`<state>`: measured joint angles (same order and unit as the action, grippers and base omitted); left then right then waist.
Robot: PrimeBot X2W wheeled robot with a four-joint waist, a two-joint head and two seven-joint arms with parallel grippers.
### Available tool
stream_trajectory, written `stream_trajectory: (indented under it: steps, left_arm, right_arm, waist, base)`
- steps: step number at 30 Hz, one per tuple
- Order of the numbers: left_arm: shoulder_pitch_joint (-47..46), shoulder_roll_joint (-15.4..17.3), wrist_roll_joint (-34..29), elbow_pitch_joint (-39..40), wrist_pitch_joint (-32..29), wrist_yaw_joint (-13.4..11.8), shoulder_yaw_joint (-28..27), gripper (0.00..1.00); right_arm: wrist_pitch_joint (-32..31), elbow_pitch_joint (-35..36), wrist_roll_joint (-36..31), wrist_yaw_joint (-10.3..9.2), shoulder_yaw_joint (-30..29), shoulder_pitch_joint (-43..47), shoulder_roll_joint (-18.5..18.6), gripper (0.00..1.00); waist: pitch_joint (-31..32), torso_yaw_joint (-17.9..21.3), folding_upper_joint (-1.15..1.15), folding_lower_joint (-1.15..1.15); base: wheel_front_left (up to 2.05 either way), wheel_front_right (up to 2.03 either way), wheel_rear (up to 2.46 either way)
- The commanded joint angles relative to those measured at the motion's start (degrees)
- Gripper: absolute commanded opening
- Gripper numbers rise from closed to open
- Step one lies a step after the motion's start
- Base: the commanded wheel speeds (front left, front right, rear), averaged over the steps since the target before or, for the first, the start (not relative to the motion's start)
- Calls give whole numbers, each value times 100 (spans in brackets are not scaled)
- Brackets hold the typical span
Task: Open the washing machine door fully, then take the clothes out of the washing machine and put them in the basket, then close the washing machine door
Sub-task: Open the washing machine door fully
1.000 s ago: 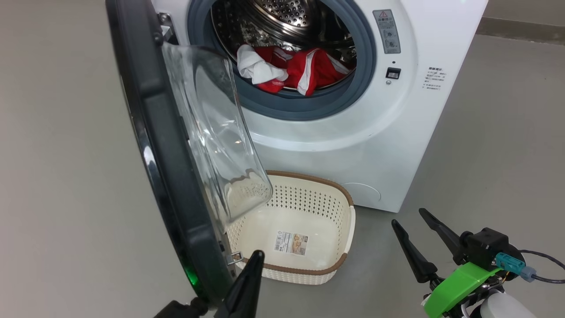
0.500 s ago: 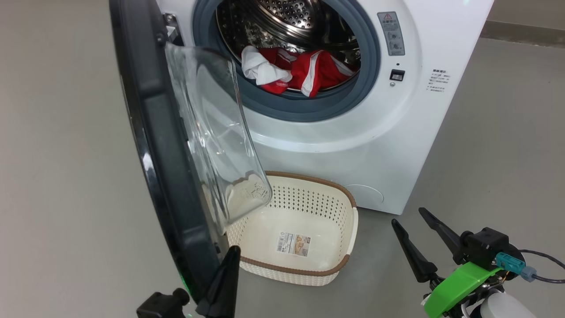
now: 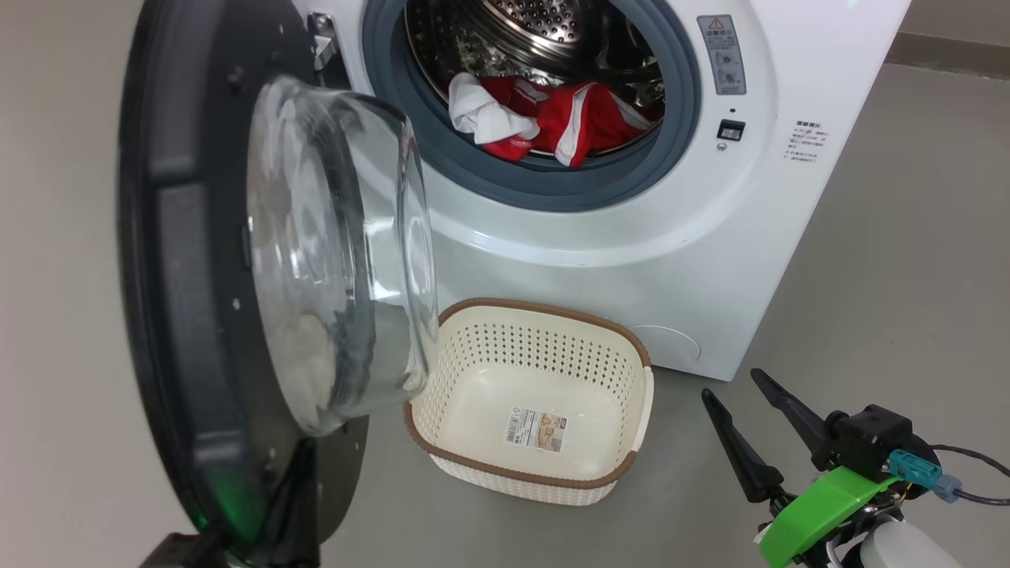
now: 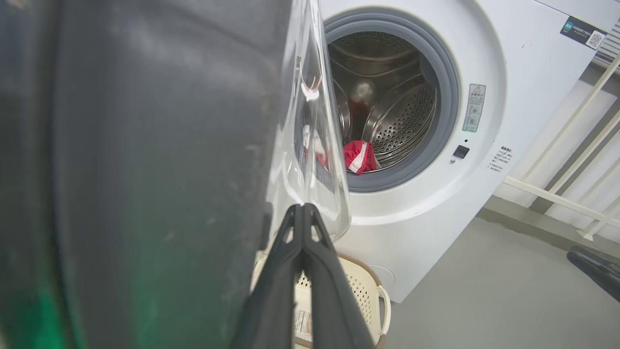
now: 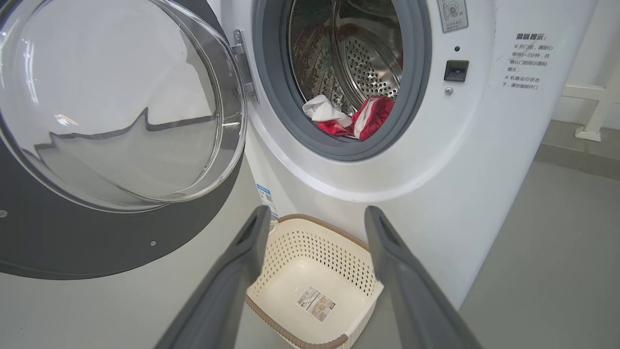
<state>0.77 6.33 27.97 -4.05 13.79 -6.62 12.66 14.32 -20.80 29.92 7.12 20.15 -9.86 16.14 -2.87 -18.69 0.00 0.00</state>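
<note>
Swinging wider now: the large round washing machine door [image 3: 181,315], glossy black rim around a clear domed glass window, stands further open than a second ago, and the left gripper [image 4: 303,218] has gone left with it. Its two dark fingers are pressed tight together with nothing between them, lying along the inner face of the rim at the door's lower edge, tips just by the glass dome. Low on the right, the right gripper [image 3: 730,384] hangs well apart from everything, jaws spread wide and empty. At the mouth of the perforated steel drum [image 3: 544,24] of the big white front-loading washing machine [image 3: 631,268] lies the red garment with white trim [image 3: 584,118]. Just in front of the machine, the small cream perforated plastic basket with a brown rim [image 3: 544,312] stands on the grey floor [image 3: 892,276], a paper label [image 3: 536,430] on its bottom.
</note>
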Motion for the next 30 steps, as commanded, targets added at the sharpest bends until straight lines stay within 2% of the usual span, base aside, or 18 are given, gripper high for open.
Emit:
stream_trajectory:
  steps: [1, 13, 25, 30]
  left_arm:
    - [-71, 189, 30, 164, 74, -108, -361, 0]
    - [-241, 645, 221, -38, 78, -418, -1204, 0]
    - [-773, 1083, 279, -789, 114, -468, -2010, 0]
    - [-1039, 1238, 292, -1115, 118, -404, -2365, 0]
  right_arm:
    - [68, 153, -50, 36, 73, -9, 72, 100]
    - [68, 144, -39, 36, 166, -89, 106, 100]
    - [68, 171, -61, 36, 135, -126, 137, 100]
    - [68, 195, -69, 36, 130, -161, 156, 100]
  waist:
    - [-17, -10, 0, 0]
    - [-102, 56, 0, 0]
    - [-233, 115, 0, 0]
    - [-331, 186, 0, 0]
  base:
    - [0, 0, 0]
    - [0, 0, 0]
    - [0, 0, 0]
    - [0, 0, 0]
